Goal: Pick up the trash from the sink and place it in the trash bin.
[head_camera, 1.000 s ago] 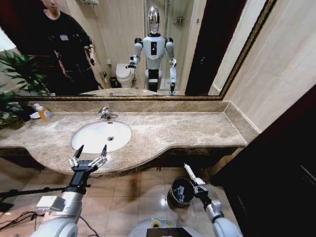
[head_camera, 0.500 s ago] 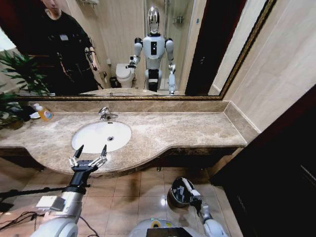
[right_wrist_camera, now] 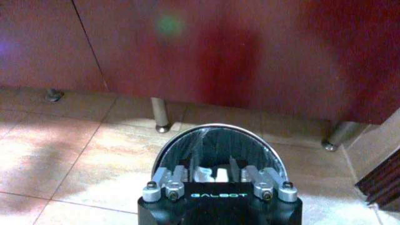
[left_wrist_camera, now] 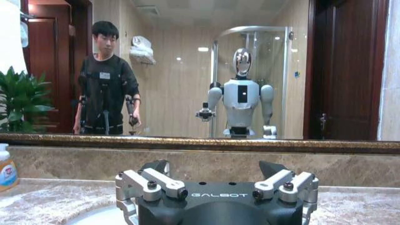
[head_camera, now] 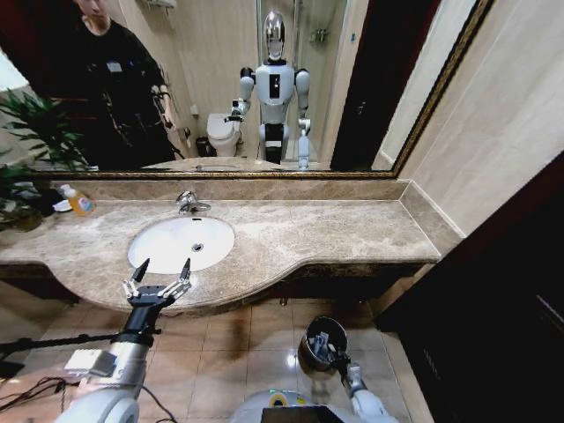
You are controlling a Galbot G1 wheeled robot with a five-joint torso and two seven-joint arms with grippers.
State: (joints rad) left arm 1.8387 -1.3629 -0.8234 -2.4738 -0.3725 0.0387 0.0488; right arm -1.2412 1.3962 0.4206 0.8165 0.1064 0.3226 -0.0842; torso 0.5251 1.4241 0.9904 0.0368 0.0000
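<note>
**Right tool down at the bin, left tool waiting at the basin**

Bathroom tiles and a beige marble tabletop (head_camera: 335, 231) frame what you are working with: the sink (head_camera: 181, 242) is set into the tabletop beneath a wide mirror, and the trash bin (head_camera: 319, 342) stands on the floor in front of the vanity, on your right.

Your right tool (right_wrist_camera: 209, 174) sits directly over the bin's mouth, low enough that its fingers reach inside the shiny rim. That placement makes sense for a drop that cannot miss. A pale piece of trash (right_wrist_camera: 209, 175) shows between the fingers, but you cannot tell from this angle whether they grip it or have parted around it.

Your left tool (head_camera: 159, 278) hovers over the tabletop's front edge, just short of the basin, fingers spread wide. It looks staged there so it can reach in without a long move. The basin appears bare from the head view, so the task is likely near its end.
</note>
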